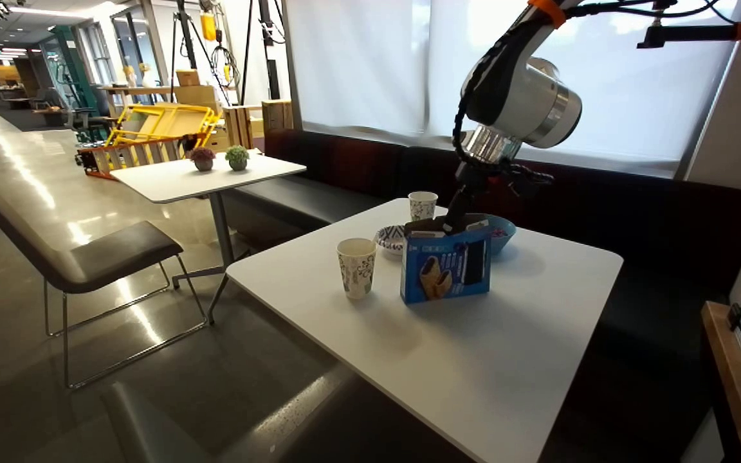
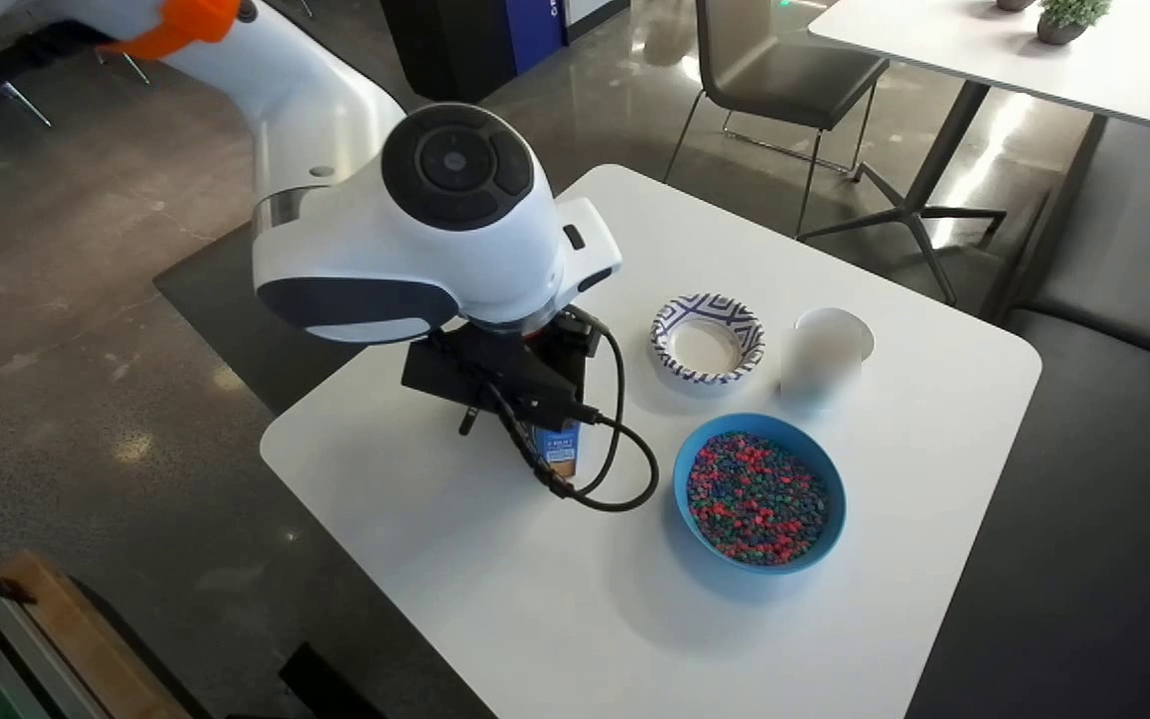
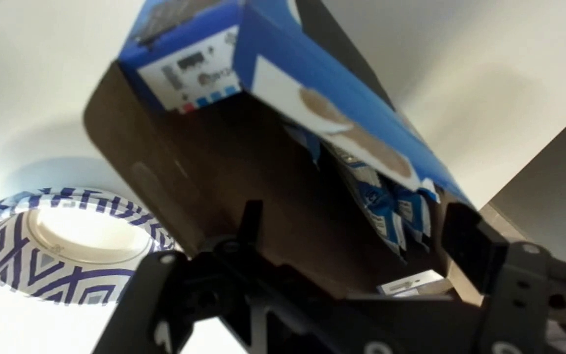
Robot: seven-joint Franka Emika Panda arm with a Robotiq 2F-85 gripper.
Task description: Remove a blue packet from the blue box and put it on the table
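Note:
The blue box (image 1: 451,267) is a printed snack carton standing upright on the white table (image 1: 505,360), its top open with brown inner flaps. A small part of it (image 2: 557,444) shows below the arm in an exterior view. In the wrist view I look into the box (image 3: 302,54). Several small blue packets (image 3: 383,215) stand inside at one side. My gripper (image 3: 361,231) is open over the box's mouth, fingers wide apart, with nothing between them. I cannot tell how deep the fingertips reach. In an exterior view the gripper (image 1: 455,222) is at the box's top edge.
A patterned paper bowl (image 2: 705,345) and a blue bowl (image 2: 833,509) of coloured pebbles stand beyond the box. One paper cup (image 1: 356,269) is close beside the box; another cup (image 1: 422,206) stands farther back. A dark bench runs along the table's far side.

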